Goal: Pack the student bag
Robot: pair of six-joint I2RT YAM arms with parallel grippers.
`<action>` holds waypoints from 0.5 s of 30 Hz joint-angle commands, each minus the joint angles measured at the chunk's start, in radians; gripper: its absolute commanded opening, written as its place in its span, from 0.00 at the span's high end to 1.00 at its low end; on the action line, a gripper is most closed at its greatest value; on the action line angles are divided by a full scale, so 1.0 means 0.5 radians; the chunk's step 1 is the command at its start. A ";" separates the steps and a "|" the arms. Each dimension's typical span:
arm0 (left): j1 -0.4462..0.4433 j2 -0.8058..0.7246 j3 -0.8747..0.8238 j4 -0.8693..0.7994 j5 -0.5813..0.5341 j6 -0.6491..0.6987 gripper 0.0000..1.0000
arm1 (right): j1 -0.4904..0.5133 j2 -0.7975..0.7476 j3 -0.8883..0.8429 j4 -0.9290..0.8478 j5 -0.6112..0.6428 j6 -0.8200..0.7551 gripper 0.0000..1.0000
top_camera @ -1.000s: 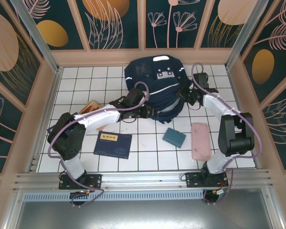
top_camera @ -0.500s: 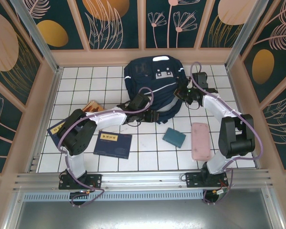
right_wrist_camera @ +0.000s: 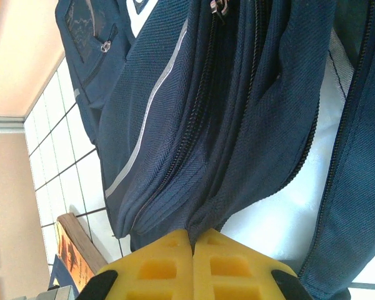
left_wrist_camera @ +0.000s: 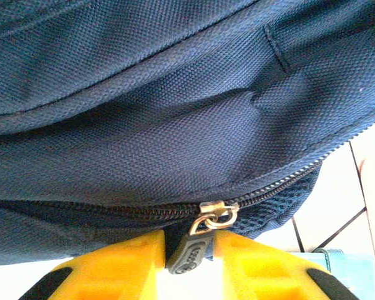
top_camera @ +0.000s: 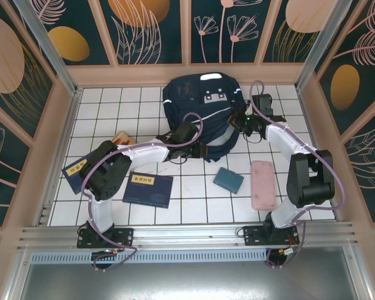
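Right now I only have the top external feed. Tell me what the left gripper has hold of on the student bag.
Observer: The left gripper has a dark rubber zipper pull pinched between its jaws, at the lower edge of the student bag.
Operator: Confirm the pull is attached to a slider.
Observer: It hangs from a brass-coloured slider that sits on the zipper track.
Operator: Now report the right gripper.
Observer: The right gripper is shut, its jaws pressed together on a fold of the bag's navy fabric.
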 commanded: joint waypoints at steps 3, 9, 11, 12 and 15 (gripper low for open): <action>0.005 0.035 0.058 0.137 0.032 -0.016 0.84 | 0.034 -0.106 0.055 0.130 -0.090 -0.017 0.98; 0.009 0.000 0.059 -0.052 -0.155 0.048 1.00 | 0.031 -0.118 0.070 0.013 0.161 -0.042 0.99; 0.008 -0.057 0.031 -0.130 -0.228 0.086 1.00 | 0.024 -0.127 0.067 -0.049 0.349 -0.045 0.99; 0.007 -0.086 0.012 -0.160 -0.248 0.105 1.00 | 0.016 -0.129 0.059 -0.064 0.406 -0.041 0.99; 0.011 -0.192 -0.074 -0.224 -0.351 0.156 1.00 | -0.020 -0.137 0.025 -0.058 0.521 -0.019 0.99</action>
